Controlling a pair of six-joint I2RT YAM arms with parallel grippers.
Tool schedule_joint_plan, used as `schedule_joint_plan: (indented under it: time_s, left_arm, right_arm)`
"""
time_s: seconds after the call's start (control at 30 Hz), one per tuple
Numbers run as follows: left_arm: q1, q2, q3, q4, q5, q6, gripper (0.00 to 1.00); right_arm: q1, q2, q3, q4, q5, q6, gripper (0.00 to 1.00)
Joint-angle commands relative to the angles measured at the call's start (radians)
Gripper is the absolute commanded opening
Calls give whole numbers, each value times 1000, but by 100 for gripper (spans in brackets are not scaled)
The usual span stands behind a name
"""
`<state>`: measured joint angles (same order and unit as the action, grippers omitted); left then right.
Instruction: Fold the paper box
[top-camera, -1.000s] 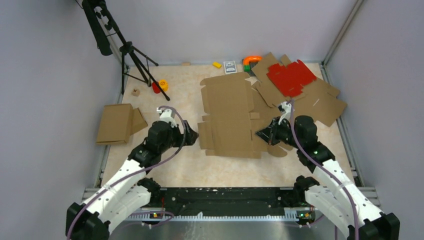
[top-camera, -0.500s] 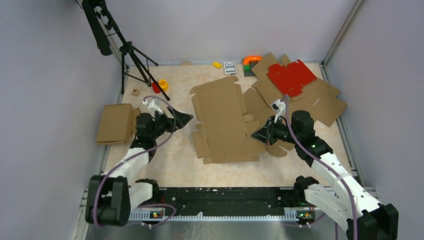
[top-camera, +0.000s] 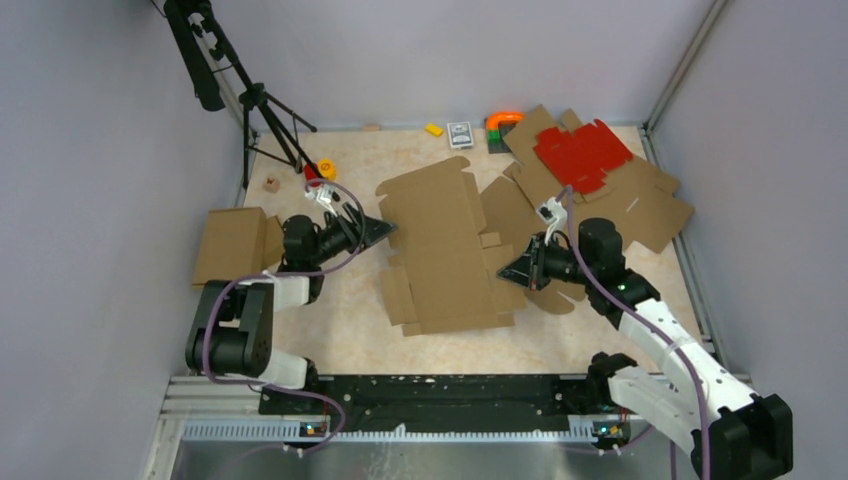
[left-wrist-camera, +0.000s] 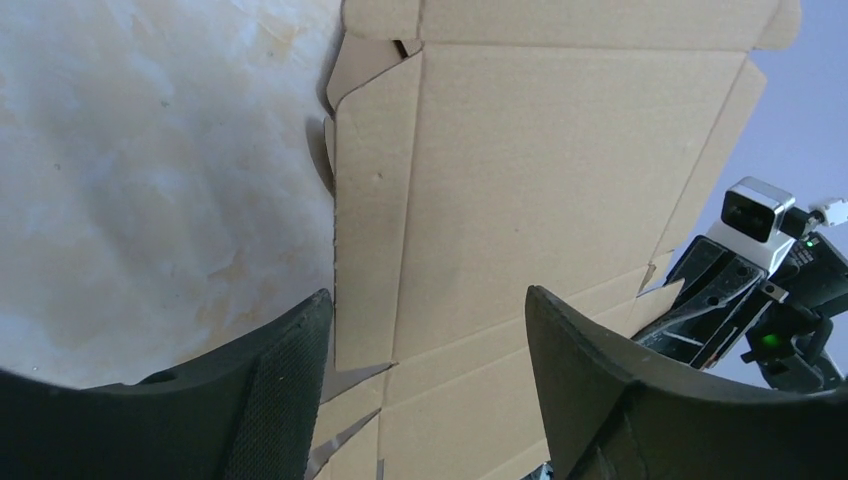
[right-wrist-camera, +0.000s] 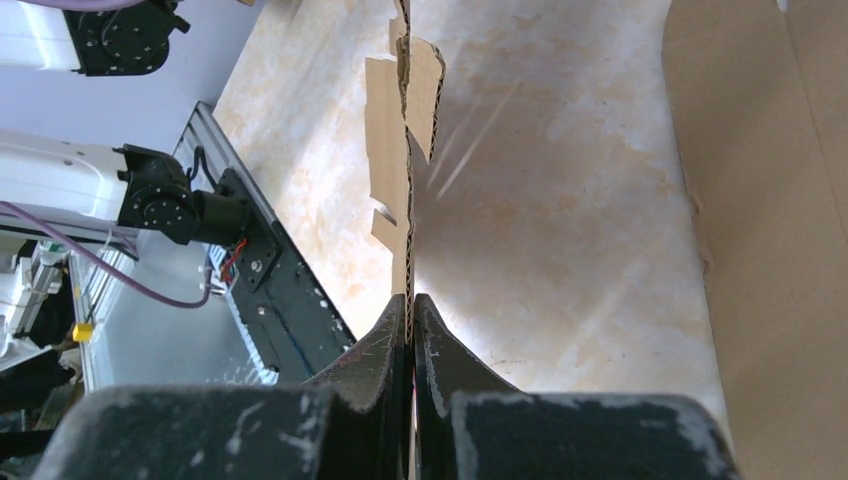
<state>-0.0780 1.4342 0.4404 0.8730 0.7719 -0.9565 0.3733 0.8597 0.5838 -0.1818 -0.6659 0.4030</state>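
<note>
Left tool (top-camera: 384, 231), jaws spread wide, points toward the right tool (top-camera: 503, 271), whose jaws are pressed tightly together.

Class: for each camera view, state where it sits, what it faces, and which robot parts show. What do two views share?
Top external: above, behind the bases, looking down on the table; both arms show, left gripper, right gripper.
Left wrist: faces the paper box between its open fingers.
Right wrist: looks along its shut fingers, clamping the paper box edge.
Shared: both wrist views show the paper box; each glimpses the other arm.
</note>
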Motion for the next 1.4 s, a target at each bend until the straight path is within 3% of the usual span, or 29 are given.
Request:
schedule_joint_plan:
  time_s: [0.0, 0.1, 0.2, 0.3, 0.37, 0.4, 0.5, 0.57, 0.8, 0.9, 1.13, 1.27, 1.37]
  left_arm:
    - [3, 47, 33, 118, 44, -36, 64]
    - [3, 55, 16, 189, 63, -63, 41]
    - [3, 32, 11, 161, 71, -49, 19]
    - [1, -32, -5, 23, 26, -1, 1]
    - [-31, -106, -7, -155, -64, 52, 0]
    - [-68, -167, -1, -264, -139, 90, 0]
    - [-173, -303, 23, -579, -376, 172, 0]
    - [-211, -368, 14, -690, -479, 169, 0]
    - [-214, -512, -32, -953, -601, 138, 0]
    - [-217, -565, -61, -943, -555, 92, 0]
    - [-233, -647, -45, -998, -571, 65, 3]
    - [-233, -673, -27, -1039, -565, 73, 4]
    - [-235, -686, -28, -1047, -554, 67, 4]
  right_arm:
    - [12, 3, 16, 52, -22, 5, 0]
    - [12, 16, 20, 17, 11, -4, 0]
    - [12, 33, 24, -11, 44, -14, 3]
    - [12, 47, 36, -56, 129, -25, 27]
    - [12, 63, 49, -104, 233, -26, 48]
    - [13, 75, 61, -127, 291, -31, 64]
    - [13, 118, 83, -173, 386, -53, 81]
    - [12, 137, 88, -186, 396, -56, 83]
    - [57, 121, 74, -173, 361, -10, 85]
    - [216, 143, 90, -115, 412, 50, 85]
    - [635, 409, 338, -69, 801, 174, 85]
    - [770, 637, 577, -155, 992, 162, 85]
    - [825, 764, 704, -161, 1029, 160, 85]
